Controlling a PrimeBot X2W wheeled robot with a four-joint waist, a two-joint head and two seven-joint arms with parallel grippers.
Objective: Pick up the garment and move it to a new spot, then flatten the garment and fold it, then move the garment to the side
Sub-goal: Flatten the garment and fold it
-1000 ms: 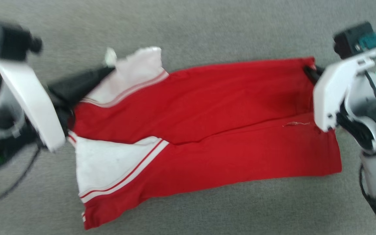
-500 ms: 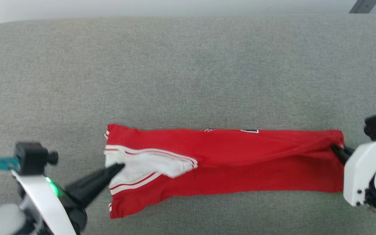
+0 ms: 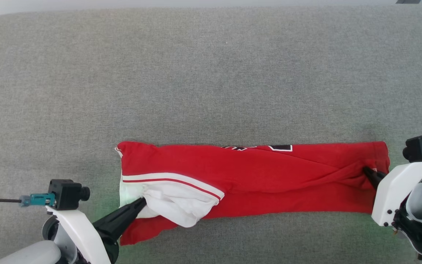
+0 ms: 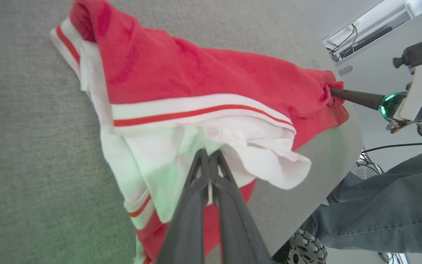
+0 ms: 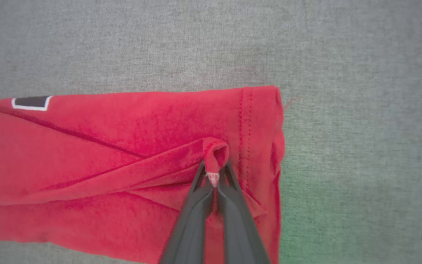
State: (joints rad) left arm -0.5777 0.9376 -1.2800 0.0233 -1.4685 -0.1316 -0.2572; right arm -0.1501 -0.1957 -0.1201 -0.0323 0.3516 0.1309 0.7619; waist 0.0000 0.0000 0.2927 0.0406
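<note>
the garment [image 3: 262, 176] lies folded into a long red band on the near part of the grey padded surface [image 3: 211, 73], its length running from my left to my right. a sliver of black lettering [image 3: 280, 147] outlined in white peeks out at its far edge. the white sleeve [image 3: 174, 205], trimmed in red and white, is bunched at my left end. my left gripper [image 3: 142, 201] is closed on that sleeve cloth, fingers pressed together. my right gripper [image 3: 366, 171] is pinched tight on a small raised fold of red cloth beside the stitched hem [image 5: 245, 121] at the opposite end. in the left wrist view a person's leg in jeans [image 4: 379, 209] shows past the surface's edge.
</note>
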